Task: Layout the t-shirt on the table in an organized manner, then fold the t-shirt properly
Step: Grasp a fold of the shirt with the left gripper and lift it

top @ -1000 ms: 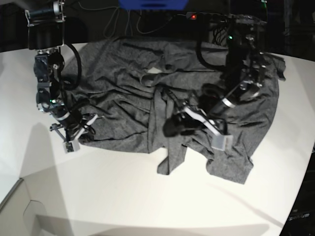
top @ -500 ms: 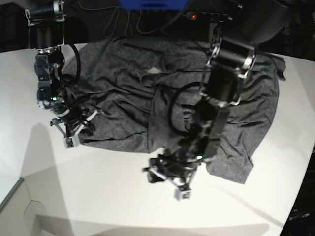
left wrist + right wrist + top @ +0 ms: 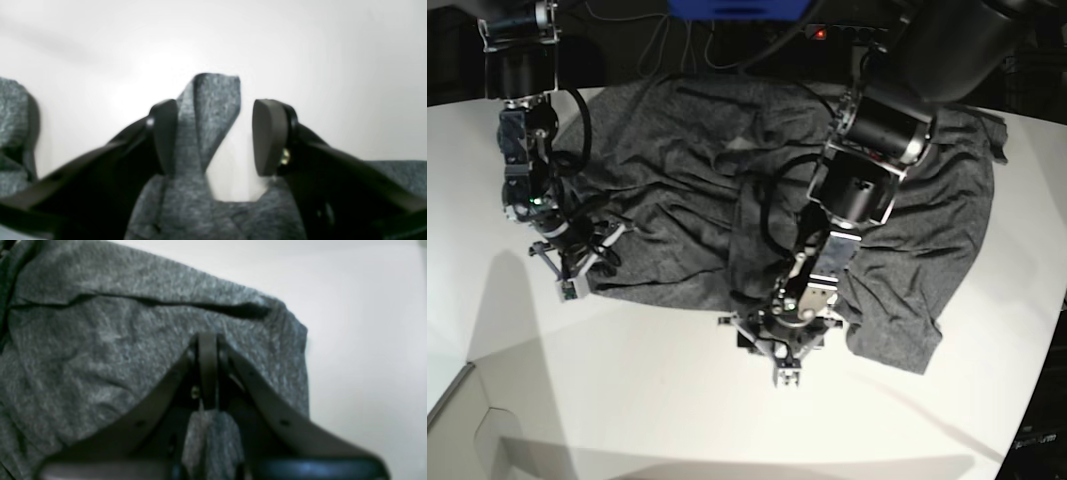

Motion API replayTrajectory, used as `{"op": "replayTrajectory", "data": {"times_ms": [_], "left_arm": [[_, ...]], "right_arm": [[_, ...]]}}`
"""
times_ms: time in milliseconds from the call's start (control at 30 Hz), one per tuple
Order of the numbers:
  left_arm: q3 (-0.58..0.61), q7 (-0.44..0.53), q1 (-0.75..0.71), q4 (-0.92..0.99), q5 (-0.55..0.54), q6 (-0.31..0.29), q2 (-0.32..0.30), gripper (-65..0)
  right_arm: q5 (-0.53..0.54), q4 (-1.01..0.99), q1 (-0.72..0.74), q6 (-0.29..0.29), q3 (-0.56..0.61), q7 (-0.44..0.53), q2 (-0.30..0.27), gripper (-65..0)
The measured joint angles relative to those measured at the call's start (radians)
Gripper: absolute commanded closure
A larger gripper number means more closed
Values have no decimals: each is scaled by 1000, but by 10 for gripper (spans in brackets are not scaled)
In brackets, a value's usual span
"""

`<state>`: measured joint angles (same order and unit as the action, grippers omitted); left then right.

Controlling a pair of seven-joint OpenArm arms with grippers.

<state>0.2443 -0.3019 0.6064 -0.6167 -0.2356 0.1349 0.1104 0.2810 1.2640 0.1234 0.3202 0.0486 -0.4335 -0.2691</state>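
A: Starting at the left of the base view, what's there?

B: The right hand (image 3: 577,270) sits at the left edge of the t-shirt (image 3: 677,190), clenched. In its wrist view the fingers (image 3: 207,370) are pressed together over a rounded corner of grey cloth, with bare white desk (image 3: 367,340) to the right of that corner. I cannot tell whether cloth is actually pinched between them.

A: And the shirt itself?

B: It lies crumpled across the upper middle of the desk (image 3: 627,400), running from the left arm of the frame to the upper right. Its lower edge is uneven, with a flap hanging lowest at the lower right.

A: Further right?

B: The left hand (image 3: 782,350) is at the shirt's lower edge, centre frame, reaching down from the upper right. It is released: in its wrist view the fingers (image 3: 268,136) stand apart, a narrow folded strip of the t-shirt (image 3: 210,110) between them, touching the left pad only.

A: Open room?

B: Bare desk fills roughly the lowest quarter and the far left of the base view.
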Motion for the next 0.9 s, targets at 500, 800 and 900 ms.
{"op": "replayTrajectory", "data": {"times_ms": [500, 800, 900], "left_arm": [[7, 1, 1, 47, 7, -2, -11, -341], [-2, 50, 28, 139, 3, -5, -26, -29], [-12, 36, 42, 140, -43, -6, -35, 0]], "right_arm": [[0, 0, 0, 0, 0, -1, 1, 0], [0, -1, -10, 0, 0, 0, 0, 0], [0, -1, -11, 0, 0, 0, 0, 0]]}}
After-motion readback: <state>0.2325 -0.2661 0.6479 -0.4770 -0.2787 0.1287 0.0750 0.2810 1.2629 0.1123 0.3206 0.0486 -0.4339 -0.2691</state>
